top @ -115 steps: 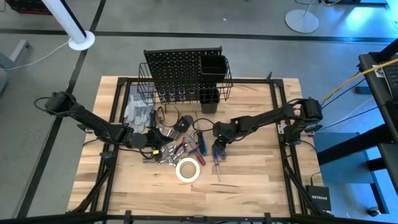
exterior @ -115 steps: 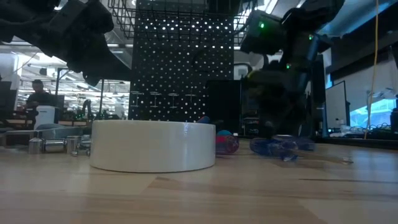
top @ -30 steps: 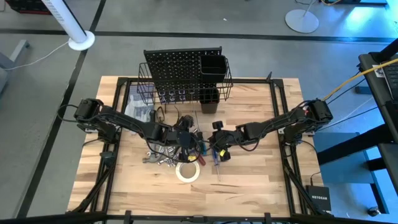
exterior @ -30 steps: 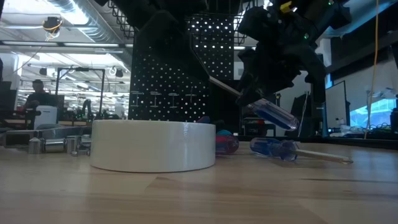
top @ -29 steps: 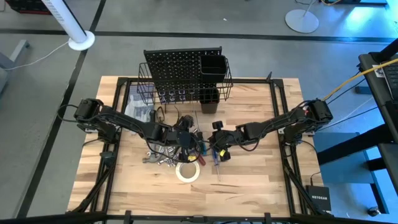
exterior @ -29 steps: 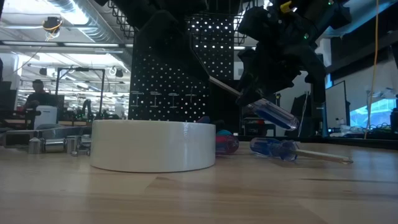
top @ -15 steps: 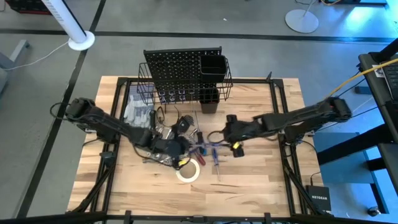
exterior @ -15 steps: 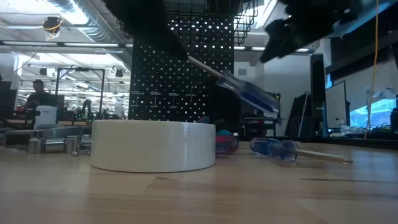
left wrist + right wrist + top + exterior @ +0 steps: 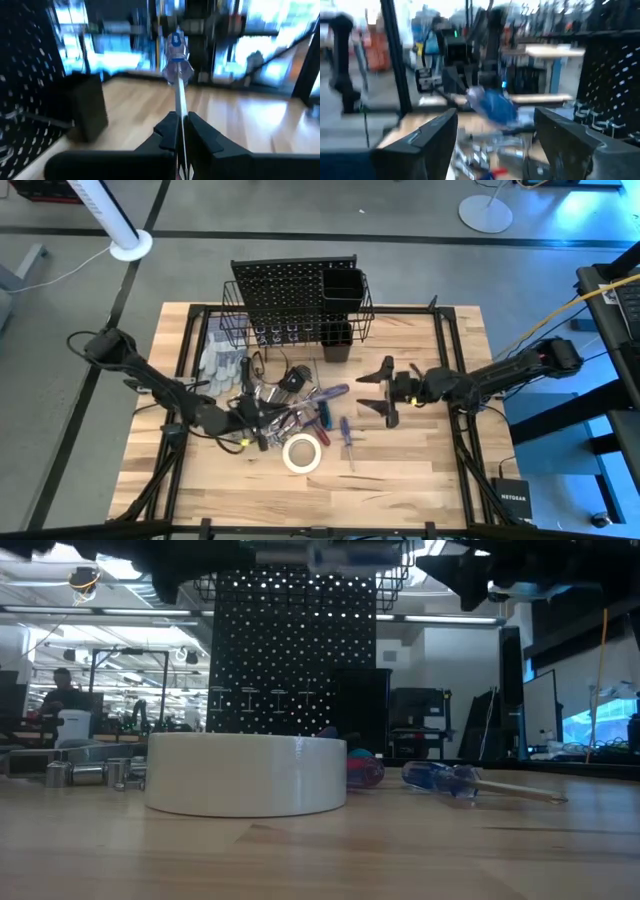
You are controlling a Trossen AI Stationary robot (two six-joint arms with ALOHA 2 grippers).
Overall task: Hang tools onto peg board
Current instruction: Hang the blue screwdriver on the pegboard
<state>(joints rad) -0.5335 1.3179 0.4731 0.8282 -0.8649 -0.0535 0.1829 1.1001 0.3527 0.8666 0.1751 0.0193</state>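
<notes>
A blue-handled screwdriver (image 9: 318, 395) is held in the air above the middle of the wooden table (image 9: 420, 470). The left gripper (image 9: 262, 416) is clamped shut on its metal shaft, with the handle pointing away from the gripper toward the right side of the table. In the left wrist view the two dark fingers (image 9: 169, 131) press together on the shaft (image 9: 180, 102), and the translucent blue handle (image 9: 176, 62) sticks out ahead of them.

Under and around the raised screwdriver lies a heap of tools (image 9: 285, 415): silver metal pieces, a red-handled screwdriver (image 9: 322, 423) and another blue-handled screwdriver (image 9: 346, 430) lying flat on the wood. In the low view that flat screwdriver (image 9: 450, 778) rests just to the right of a white tape roll (image 9: 245, 773), which lies flat at the front of the heap (image 9: 301, 452).

The black peg board (image 9: 285, 290) stands upright at the far edge of the table, with a wire basket (image 9: 300, 330) and a square black cup (image 9: 342, 285) fixed to it. Grey gloves (image 9: 220, 363) lie beside the basket, on the left.

The right gripper (image 9: 381, 393) hovers to the right of the heap, apart from the screwdriver handle. Its fingers (image 9: 427, 140) are spread wide with nothing between them.
</notes>
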